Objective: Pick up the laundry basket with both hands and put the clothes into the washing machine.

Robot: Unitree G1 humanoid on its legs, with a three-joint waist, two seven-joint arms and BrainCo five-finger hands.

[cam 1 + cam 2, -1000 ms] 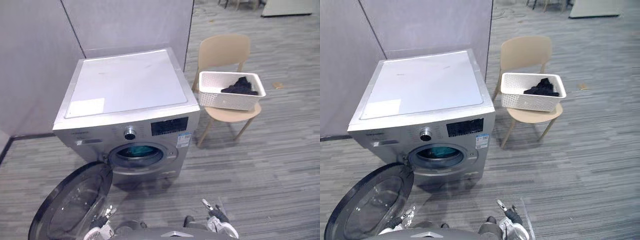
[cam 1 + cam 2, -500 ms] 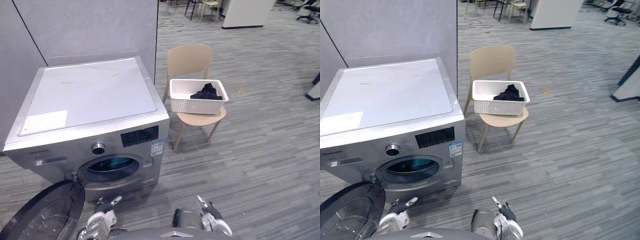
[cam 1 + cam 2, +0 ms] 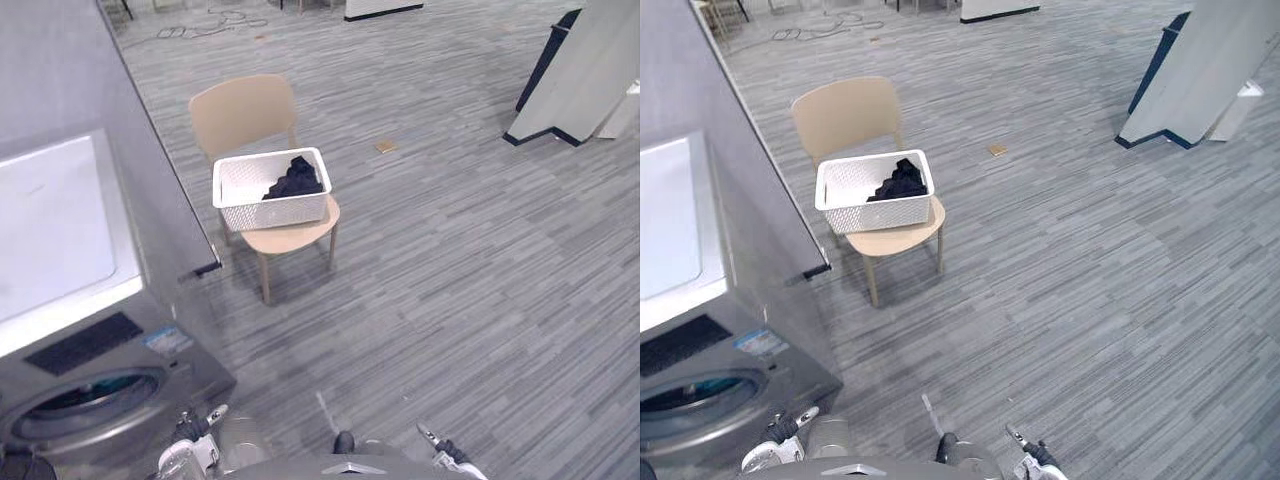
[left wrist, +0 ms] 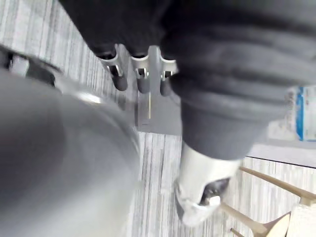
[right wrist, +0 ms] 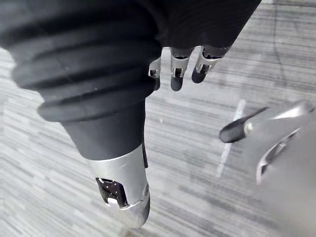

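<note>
The rectangular white plastic laundry basket (image 3: 270,207) had walls patterned with a fine perforated lattice. In it lay crumpled black clothes (image 3: 297,180). Under the basket stood a plain beige wooden chair (image 3: 243,112). Left of the basket, the silver-grey front-loading washing machine (image 3: 195,372) bore a white top, a black control panel (image 3: 85,343) and a blue-and-white label (image 3: 167,340). The carpeted floor (image 3: 470,260) was grey, finely striped.
</note>
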